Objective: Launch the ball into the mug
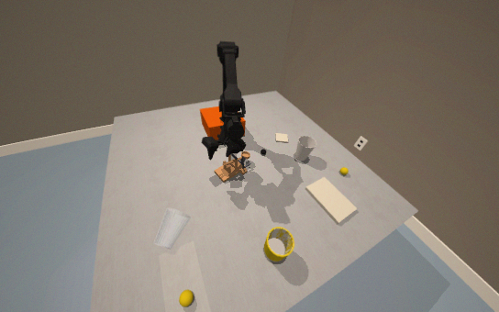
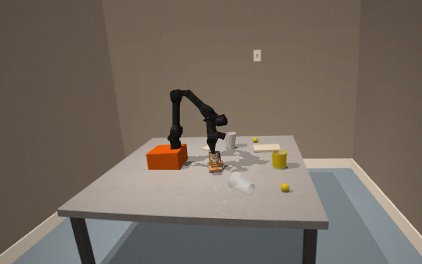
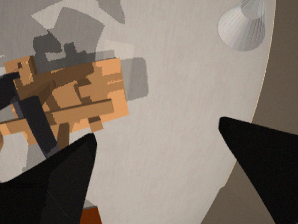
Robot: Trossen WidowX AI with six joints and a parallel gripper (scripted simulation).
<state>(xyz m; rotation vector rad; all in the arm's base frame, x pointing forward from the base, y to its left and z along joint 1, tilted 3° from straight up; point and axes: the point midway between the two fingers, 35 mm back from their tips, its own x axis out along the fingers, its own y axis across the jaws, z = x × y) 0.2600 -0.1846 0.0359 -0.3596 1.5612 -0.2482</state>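
The wooden catapult (image 1: 224, 174) (image 2: 215, 169) (image 3: 120, 102) stands near the table's middle, its small round cup (image 1: 246, 155) toward the back right in the top view. Whether anything lies in that cup is too small to tell. My gripper (image 1: 221, 154) (image 2: 212, 150) (image 3: 159, 131) is open and empty, low beside the catapult, with one finger close to it in the wrist view. The yellow mug (image 1: 267, 251) (image 2: 279, 160) stands upright. One yellow ball (image 1: 186, 298) (image 2: 285, 188) lies near the front, another yellow ball (image 1: 344, 171) (image 2: 255, 140) near the far edge. A small black ball-like thing (image 1: 263, 151) lies behind the catapult.
A clear cup (image 1: 171, 228) (image 2: 241, 183) (image 3: 242, 30) lies on its side. A whitish cup (image 1: 305, 149) (image 2: 230, 140) stands upright. A cream slab (image 1: 331, 200) (image 2: 267, 147) and a small cream square (image 1: 282, 138) lie flat. An orange box (image 1: 209, 116) (image 2: 164, 159) stands by the arm's base.
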